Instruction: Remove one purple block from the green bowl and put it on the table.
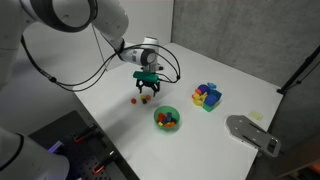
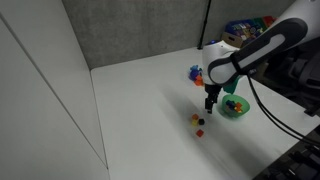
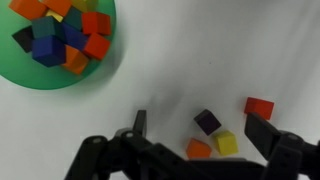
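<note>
In the wrist view the green bowl sits at the far left, filled with blue, red, orange and dark blocks. To its right the gripper hangs over the table with its jaws spread wide and nothing held; its fingers touch no block as far as this view shows. Between the fingers four loose blocks lie on the white surface: a purple block, just nearer an orange block and a yellow block, and at the right a red block close to the right finger. In an exterior view the arm reaches in from the upper left, the gripper low over the small loose blocks, with the bowl near it to the right, then a cluster of blue, yellow and purple blocks farther right, and a grey metal plate at the table's right edge. In an exterior view a white panel stands at the left, the table spreads bare in the middle, and the gripper points down just left of the bowl. Grey wall panels close off the far side in both exterior views.
</note>
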Robot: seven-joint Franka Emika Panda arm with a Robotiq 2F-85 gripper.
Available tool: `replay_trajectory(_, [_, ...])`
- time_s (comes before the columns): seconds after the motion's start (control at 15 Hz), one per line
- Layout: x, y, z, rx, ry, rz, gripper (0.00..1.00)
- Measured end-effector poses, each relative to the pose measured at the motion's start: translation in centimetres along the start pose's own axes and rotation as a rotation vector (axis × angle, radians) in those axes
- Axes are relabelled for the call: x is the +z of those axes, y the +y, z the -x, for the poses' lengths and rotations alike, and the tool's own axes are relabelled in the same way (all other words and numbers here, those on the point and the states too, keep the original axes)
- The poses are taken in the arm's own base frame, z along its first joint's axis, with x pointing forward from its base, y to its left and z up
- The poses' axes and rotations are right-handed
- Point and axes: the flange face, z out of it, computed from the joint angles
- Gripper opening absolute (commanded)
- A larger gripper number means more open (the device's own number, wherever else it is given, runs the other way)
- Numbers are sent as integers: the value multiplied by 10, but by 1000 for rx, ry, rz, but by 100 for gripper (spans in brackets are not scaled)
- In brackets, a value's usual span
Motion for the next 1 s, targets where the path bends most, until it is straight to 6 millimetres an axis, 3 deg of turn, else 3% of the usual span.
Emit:
replay_trajectory(0.53, [-101, 79, 55, 268, 13, 47, 100])
replay_trajectory(0.8, [-143, 121, 102, 380, 8, 40, 100])
replay_trajectory(1.0, [-180, 141, 142, 441, 3, 27, 100])
